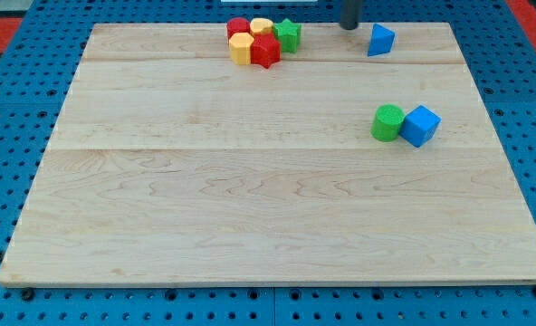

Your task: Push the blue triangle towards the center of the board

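Note:
The blue triangle lies near the view's top edge of the wooden board, right of the middle. My tip is at the board's top edge, just to the left of the blue triangle and slightly above it, a small gap apart. The rod runs up out of the view.
A cluster sits at the top middle: a red block, a yellow block, a green star, a yellow hexagon and a red star. A green cylinder touches a blue cube at the right.

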Tool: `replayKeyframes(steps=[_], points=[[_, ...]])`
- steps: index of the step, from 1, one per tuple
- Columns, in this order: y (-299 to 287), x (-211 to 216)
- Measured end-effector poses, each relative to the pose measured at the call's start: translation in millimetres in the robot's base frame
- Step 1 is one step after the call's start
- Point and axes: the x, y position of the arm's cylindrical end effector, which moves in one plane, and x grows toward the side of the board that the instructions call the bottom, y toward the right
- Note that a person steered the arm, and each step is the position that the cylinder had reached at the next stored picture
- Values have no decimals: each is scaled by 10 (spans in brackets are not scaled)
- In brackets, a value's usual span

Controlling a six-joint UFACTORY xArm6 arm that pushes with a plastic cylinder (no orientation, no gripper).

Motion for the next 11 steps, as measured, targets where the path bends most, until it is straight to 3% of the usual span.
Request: replayKeyframes(steps=[1, 2, 3, 5, 6, 7, 10, 11], points=[[80, 366], [-310, 780], [-491, 729], [26, 326], [221, 653], [-224, 922], [-363, 1718], [-604, 1521]])
